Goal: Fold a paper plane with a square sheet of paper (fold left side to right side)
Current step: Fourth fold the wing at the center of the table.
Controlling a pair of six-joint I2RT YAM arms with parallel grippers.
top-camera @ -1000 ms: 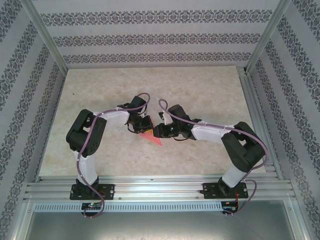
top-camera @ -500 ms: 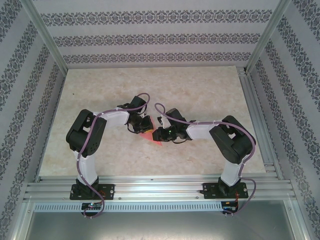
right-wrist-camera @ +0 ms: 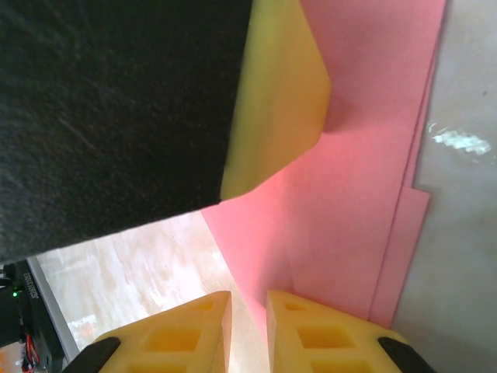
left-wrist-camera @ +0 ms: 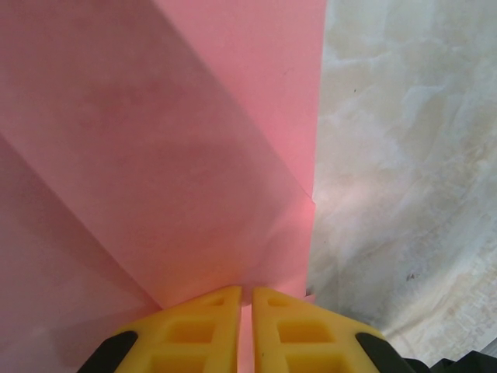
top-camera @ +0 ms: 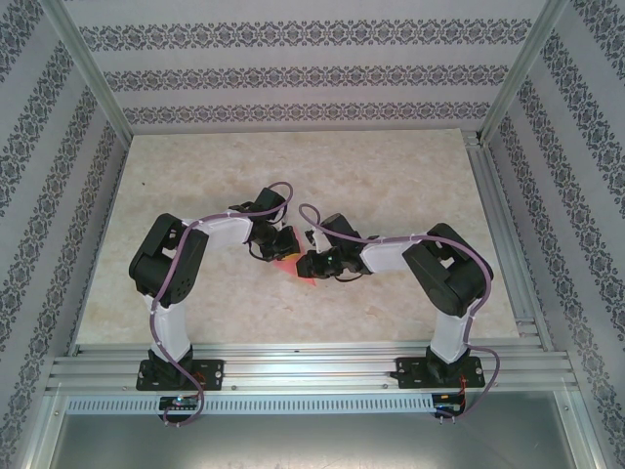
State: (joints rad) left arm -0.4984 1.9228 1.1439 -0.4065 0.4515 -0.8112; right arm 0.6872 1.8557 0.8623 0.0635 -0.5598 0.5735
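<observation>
At the middle of the pale marbled table (top-camera: 391,176), between the two wrists, less of the thin pink-red sheet of paper (top-camera: 293,266) shows than a second ago. The long point that reached toward the near edge is now partly covered. The right arm has drawn its elbow in and brought the right pincer (top-camera: 312,262) down over the sheet, close to the left pincer (top-camera: 281,246). The left arm sits as it did. I judge this to be a press on a fold, flattening the crease while the other side is pinned. The sheet already lies in diagonal layers with stepped edges, so the plane looks partway made, not finished.

The left pincer is slightly open, and one of its yellow fingertips (right-wrist-camera: 283,101) presses down onto the paper. Whether the tips nip a layer I cannot tell. The right pincer stands just ajar, low over the sheet's edge. Table and paper show through its narrow gap, and it grips nothing.
</observation>
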